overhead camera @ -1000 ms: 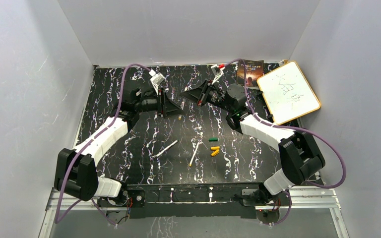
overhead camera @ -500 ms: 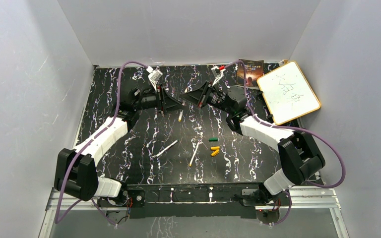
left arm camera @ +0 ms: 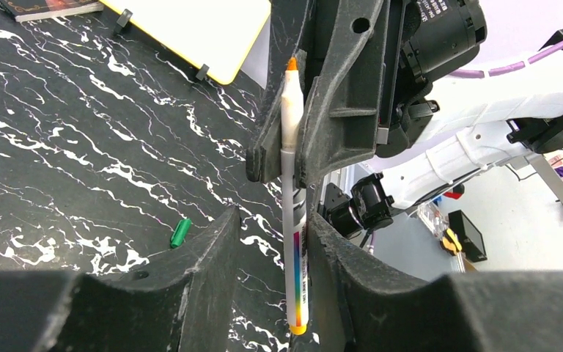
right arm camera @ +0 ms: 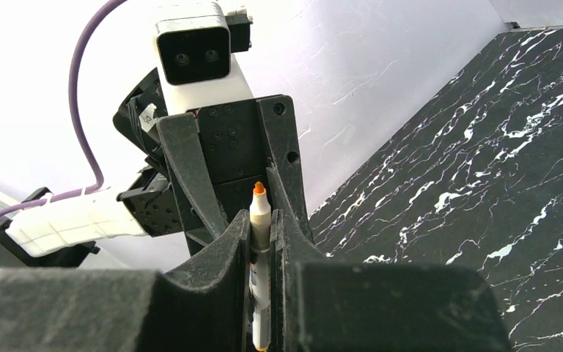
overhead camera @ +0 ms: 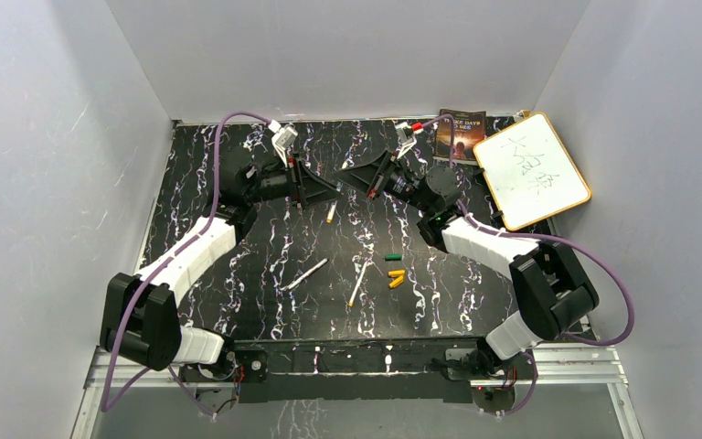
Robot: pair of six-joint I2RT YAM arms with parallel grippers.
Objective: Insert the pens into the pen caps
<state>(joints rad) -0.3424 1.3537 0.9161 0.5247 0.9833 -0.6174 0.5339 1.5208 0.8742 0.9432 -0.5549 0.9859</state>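
One pen point(left arm camera: 295, 249), pale with an orange tip, is clamped between the shut fingers of my right gripper point(right arm camera: 260, 216) above the back of the table. My left gripper point(left arm camera: 273, 220) faces it with jaws open around the pen's lower barrel. The barrel rests against one finger, and a gap shows on the other side. From above, this pen point(overhead camera: 332, 212) hangs between the left gripper point(overhead camera: 329, 194) and right gripper point(overhead camera: 347, 176). Two more pens point(overhead camera: 304, 274) point(overhead camera: 358, 283) lie on the table. A green pen cap point(overhead camera: 391, 258) and two yellow-orange pen caps point(overhead camera: 397, 277) lie beside them.
A yellow-framed whiteboard point(overhead camera: 530, 174) and a small book point(overhead camera: 461, 133) sit at the back right of the black marbled table point(overhead camera: 238, 302). Grey walls close in the left, back and right sides.
The left gripper has drifted slightly toward the back of the table with the pen between the two grippers. The left jaws have narrowed a little around the barrel.
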